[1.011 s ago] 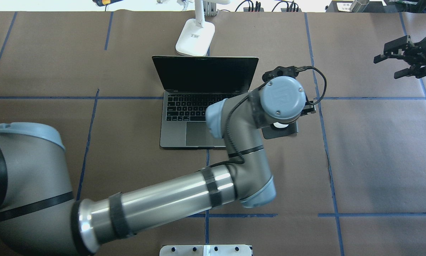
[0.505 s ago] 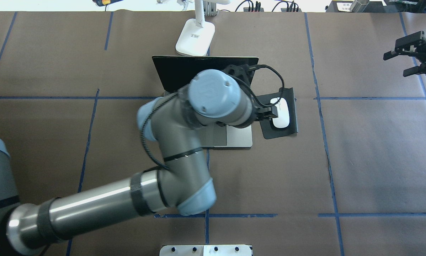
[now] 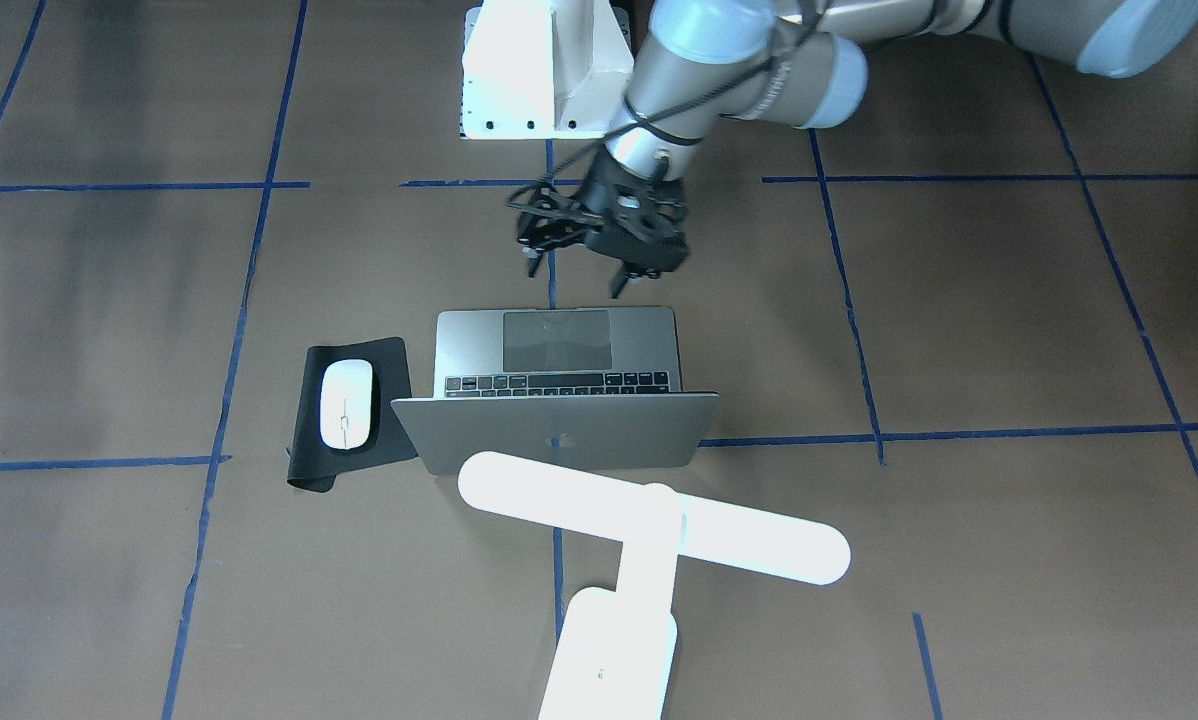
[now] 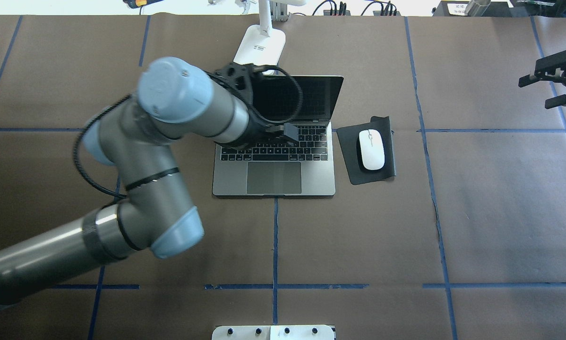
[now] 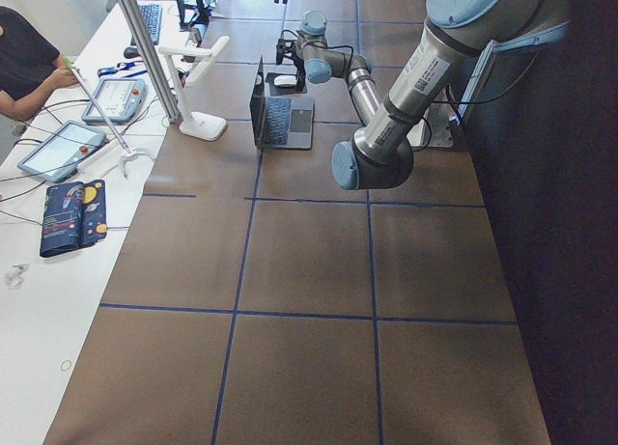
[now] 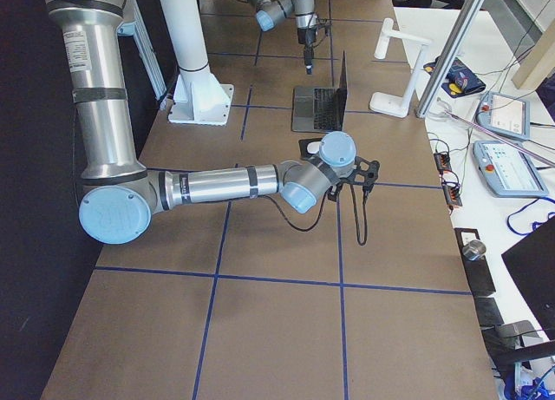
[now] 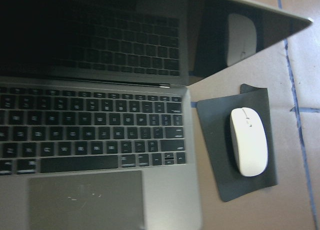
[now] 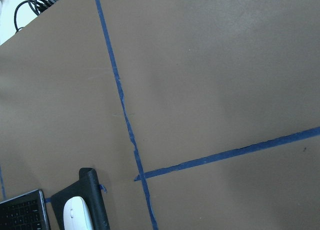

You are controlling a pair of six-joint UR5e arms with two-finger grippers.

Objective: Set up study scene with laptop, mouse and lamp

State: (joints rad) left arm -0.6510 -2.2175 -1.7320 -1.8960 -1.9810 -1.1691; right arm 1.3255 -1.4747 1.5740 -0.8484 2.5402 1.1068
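beneath the left tool (image 3: 575,275), jaws apart, sits the open laptop (image 4: 273,177) on the bench (image 4: 500,212); the mouse (image 4: 371,149) lies on a black mat (image 4: 347,141) to that tool's right, the lamp (image 4: 259,52) beyond; the right tool (image 4: 534,93) is parted too.

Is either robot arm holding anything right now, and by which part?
Nothing is held. The left tool is open and empty near the laptop; the right tool is open and empty. The mouse lies free on its mat.

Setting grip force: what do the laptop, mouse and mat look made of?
Laptop: matte silver-grey metal, likely aluminium, even dull sheen. Mouse: smooth glossy white plastic, apparently. Mat: thin black flexible sheet, one corner curled; fabric or rubber, cannot tell.
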